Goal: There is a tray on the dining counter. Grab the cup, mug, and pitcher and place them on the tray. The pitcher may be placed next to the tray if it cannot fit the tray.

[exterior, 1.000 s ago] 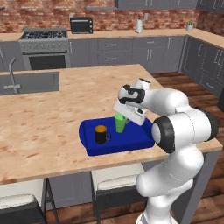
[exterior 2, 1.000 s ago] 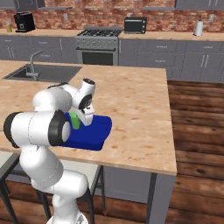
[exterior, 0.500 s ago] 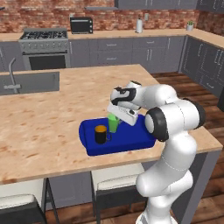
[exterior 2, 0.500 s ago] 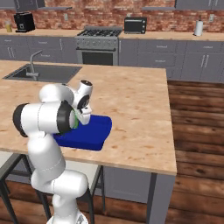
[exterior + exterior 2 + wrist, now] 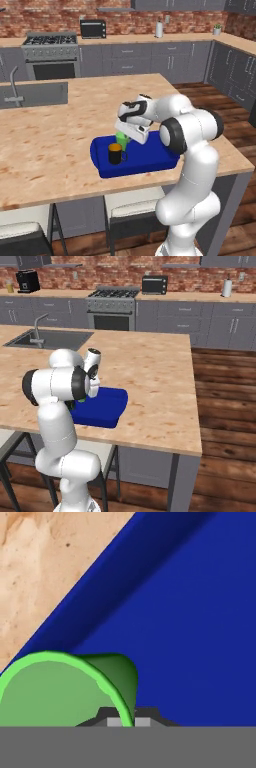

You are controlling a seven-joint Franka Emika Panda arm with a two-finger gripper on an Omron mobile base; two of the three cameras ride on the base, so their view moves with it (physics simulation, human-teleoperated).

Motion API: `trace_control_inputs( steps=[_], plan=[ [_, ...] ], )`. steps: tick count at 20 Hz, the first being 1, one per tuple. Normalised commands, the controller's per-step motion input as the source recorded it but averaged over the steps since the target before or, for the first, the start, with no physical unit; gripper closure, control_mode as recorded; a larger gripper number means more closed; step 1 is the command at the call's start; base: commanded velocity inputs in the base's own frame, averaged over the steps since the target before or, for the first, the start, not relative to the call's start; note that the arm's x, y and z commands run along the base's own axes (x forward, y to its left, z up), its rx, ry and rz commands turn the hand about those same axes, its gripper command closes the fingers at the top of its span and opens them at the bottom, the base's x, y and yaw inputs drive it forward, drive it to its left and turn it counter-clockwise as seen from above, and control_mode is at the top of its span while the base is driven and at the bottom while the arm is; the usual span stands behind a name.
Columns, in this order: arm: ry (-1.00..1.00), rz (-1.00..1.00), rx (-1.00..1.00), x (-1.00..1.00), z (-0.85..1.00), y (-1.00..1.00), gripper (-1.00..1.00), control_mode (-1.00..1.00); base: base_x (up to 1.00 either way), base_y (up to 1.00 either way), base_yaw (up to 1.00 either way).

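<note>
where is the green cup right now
In the left base view the green cup is over the blue tray, pinched in the gripper, just behind the black mug.

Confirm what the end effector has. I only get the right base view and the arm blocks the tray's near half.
Observer: The end effector is shut on the rim of the cup, over the tray.
Operator: Mug placed yet?
Observer: Yes. In the left base view the mug stands upright inside the tray, beside the cup.
Operator: Cup down or lifted?
Observer: Cannot tell; its base is hidden behind the mug and the hand.
</note>
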Motion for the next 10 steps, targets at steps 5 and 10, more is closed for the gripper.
trace_control_inputs(
  steps=[5,10],
  plan=[
    [0.0,0.0,0.0,0.28,-0.22,0.19,1.0,-1.0,0.0,0.0,0.0],
    [0.0,0.0,0.0,0.1,-0.29,0.06,1.0,-1.0,0.0,0.0,0.0]
  ],
)
